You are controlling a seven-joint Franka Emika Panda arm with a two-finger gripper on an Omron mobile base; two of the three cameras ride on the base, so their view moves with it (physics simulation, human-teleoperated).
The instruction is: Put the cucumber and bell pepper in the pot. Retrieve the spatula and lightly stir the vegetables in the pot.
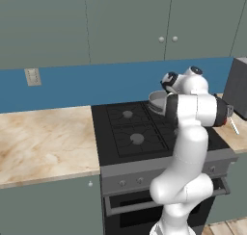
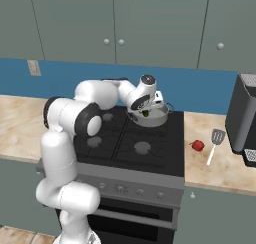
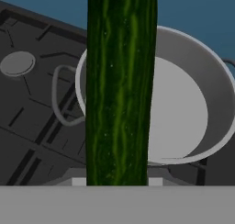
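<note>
Jaws pinching the cucumber (image 3: pixel 121 87); finger tips themselves hidden behind it in the hand view. Gripper (image 2: pixel 145 111) at centre of the right base view, just above the pot (image 2: pixel 156 117), with a dark green speck of cucumber below the hand. Cucumber: dark green, streaked lighter, running as a broad vertical bar from top edge to lower band of the hand view, both ends cut off. Pot (image 3: pixel 193 113): shallow, grey, pale rim, open interior right of centre in the hand view, left part masked by the cucumber; rear right burner of the stove (image 2: pixel 150 153). Pot (image 1: pixel 157 101) partly covered by the arm in the left base view. Bell pepper (image 2: pixel 198 145): small, red, on the counter (image 2: pixel 225 170), right of frame, just beside the spatula (image 2: pixel 215 144); spatula detail hard to make out.
</note>
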